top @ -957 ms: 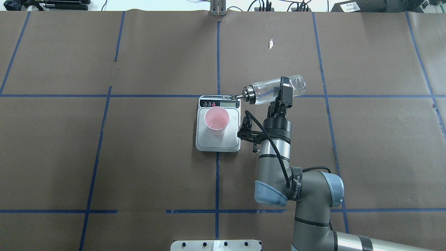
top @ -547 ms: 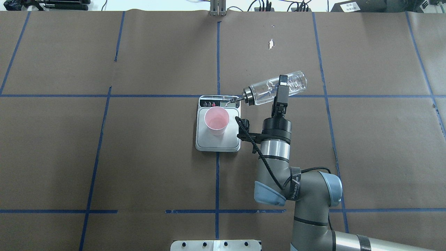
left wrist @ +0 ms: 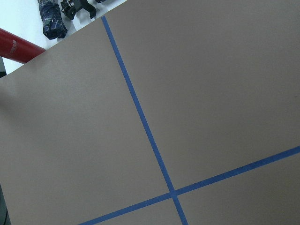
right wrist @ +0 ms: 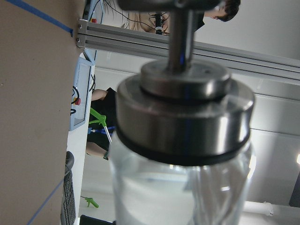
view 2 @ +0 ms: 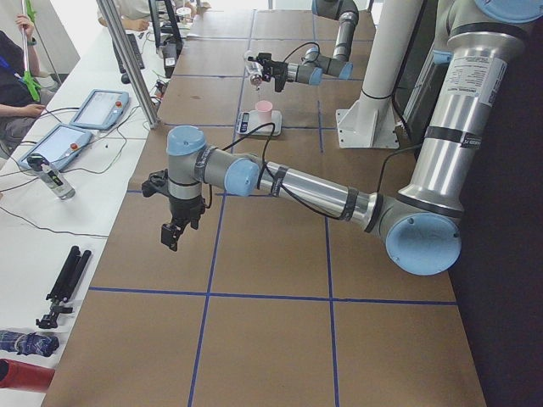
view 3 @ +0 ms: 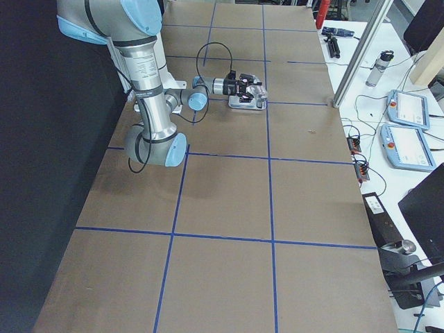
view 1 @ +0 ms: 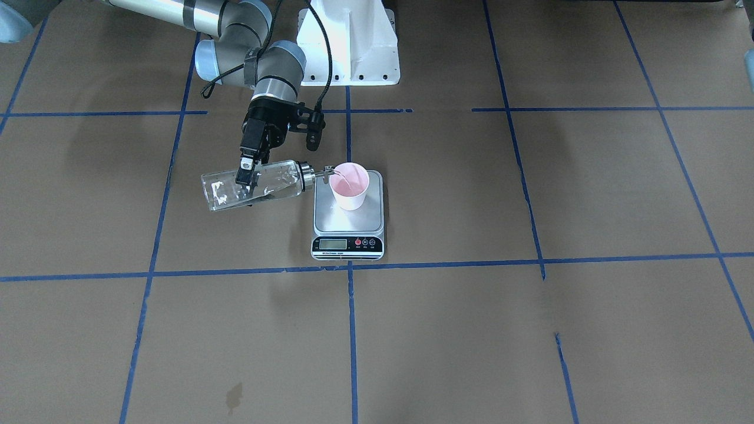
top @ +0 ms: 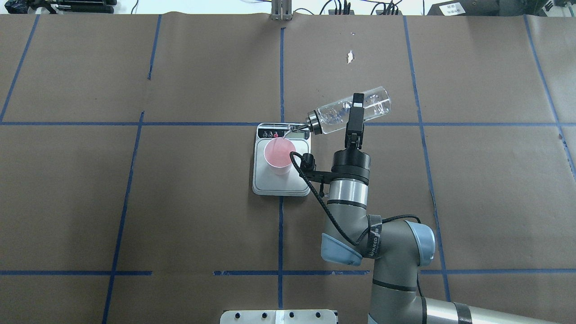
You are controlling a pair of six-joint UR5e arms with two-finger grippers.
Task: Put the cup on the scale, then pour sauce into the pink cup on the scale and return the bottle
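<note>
And there's the tilt! The right pincer (top: 355,112) is clamped round the middle of the bottle (top: 333,116), and over the last second it has rolled the bottle further over. The base has come up. The spout (top: 297,128) has dipped and slid in from over the display (view 1: 333,244) to the far rim of the cup (top: 279,154).

The cup stands upright on the scale (top: 281,185), towards the display end of the platform, so that first step looks done. From the front, the clear sauce (view 1: 268,182) lies along the bottle's lower side and reaches the neck. A thin thread seems to be dropping off the spout tip into the cup, though it is too fine to be sure. I'd call this the very start of the pour.

One worry is that the tip sits at the rim rather than over the centre, so a weak stream could land on the platform.

The left pincer (view 2: 172,237) hangs over bare table (top: 180,202), well apart from the action. It is wide open.
</note>
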